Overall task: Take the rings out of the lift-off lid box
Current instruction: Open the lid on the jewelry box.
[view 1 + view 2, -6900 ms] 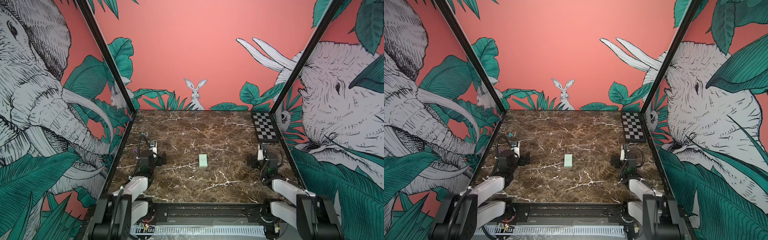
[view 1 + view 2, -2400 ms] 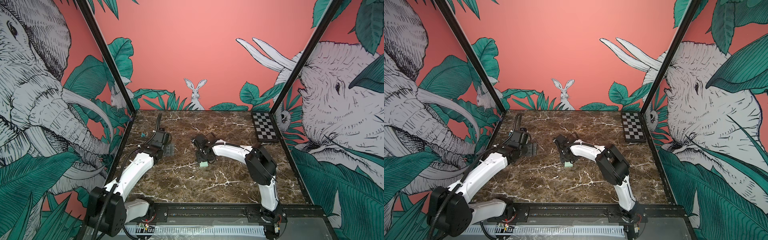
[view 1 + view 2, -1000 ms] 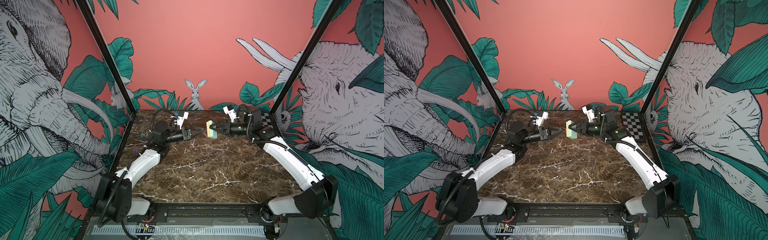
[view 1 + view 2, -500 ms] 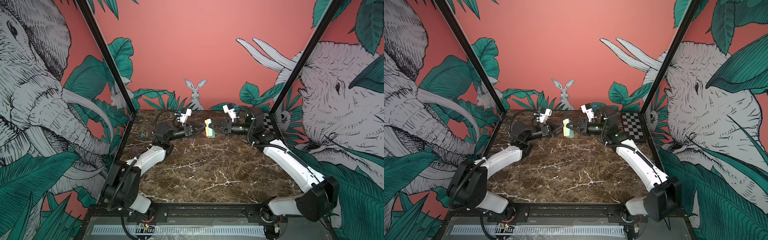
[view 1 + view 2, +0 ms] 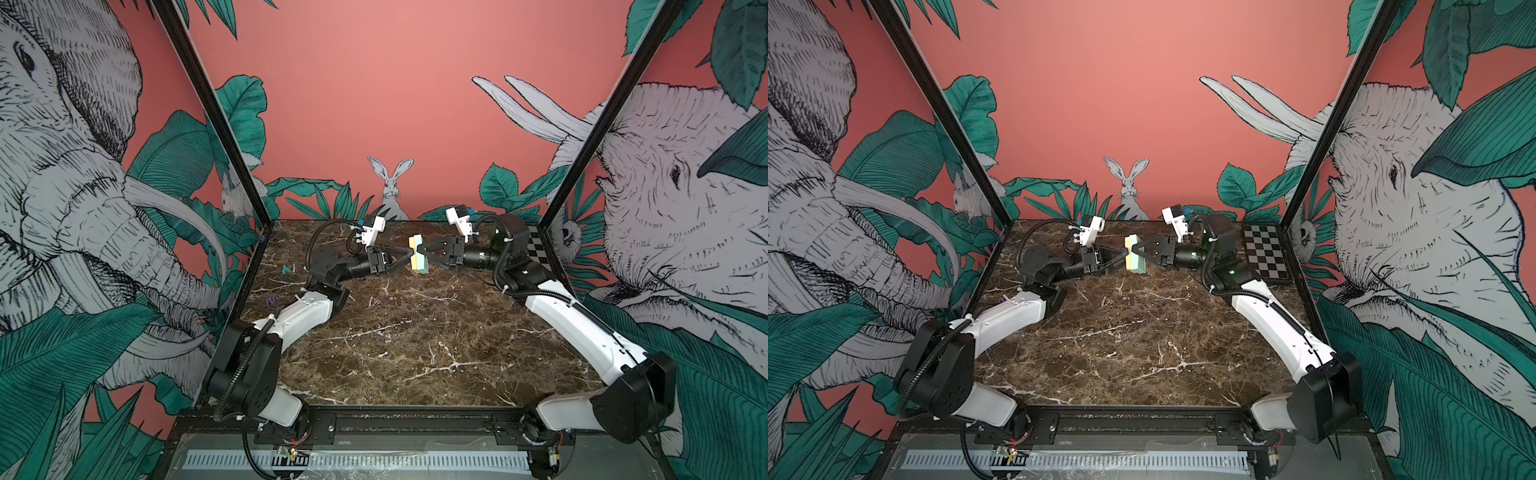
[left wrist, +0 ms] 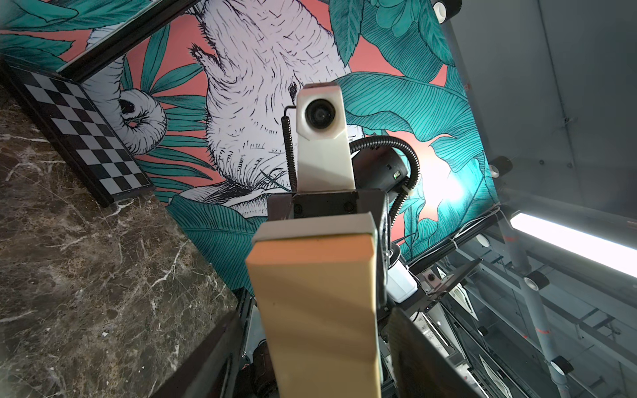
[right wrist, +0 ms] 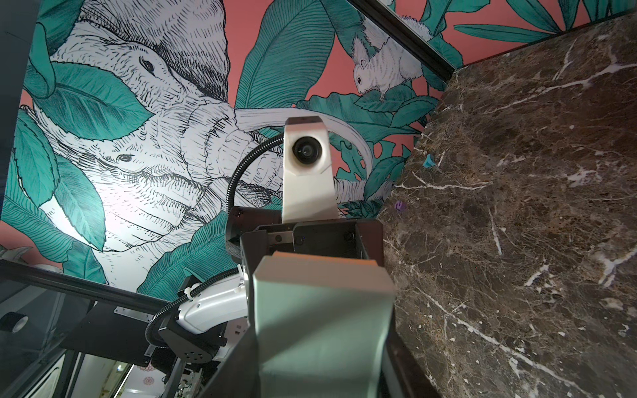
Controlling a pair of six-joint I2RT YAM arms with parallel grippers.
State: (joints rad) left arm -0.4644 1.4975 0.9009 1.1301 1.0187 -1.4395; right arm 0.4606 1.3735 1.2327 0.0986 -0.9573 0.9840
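- Since earlier: lifted lift-off lid box [image 5: 422,266] off mid table [image 5: 395,332]; now mid-air, far centre. Brought left gripper [image 5: 408,257] in, jaws narrowing.
- Clamped by right gripper [image 5: 424,255] on mint lid [image 7: 320,327]: firm hold.
- Straddled at cream base [image 6: 317,310] by left gripper; can't tell if pinching yet.
- Held on edge, lid right, base left: prob. for pulling halves apart btwn arms.
- Counted: 1 box, 2 grippers, 0 rings in view (lid on, prob. inside); 1 teal bit [image 5: 286,270], 1 purple bit [image 5: 272,300] near left, 1 checkerboard [image 5: 536,249] far right.
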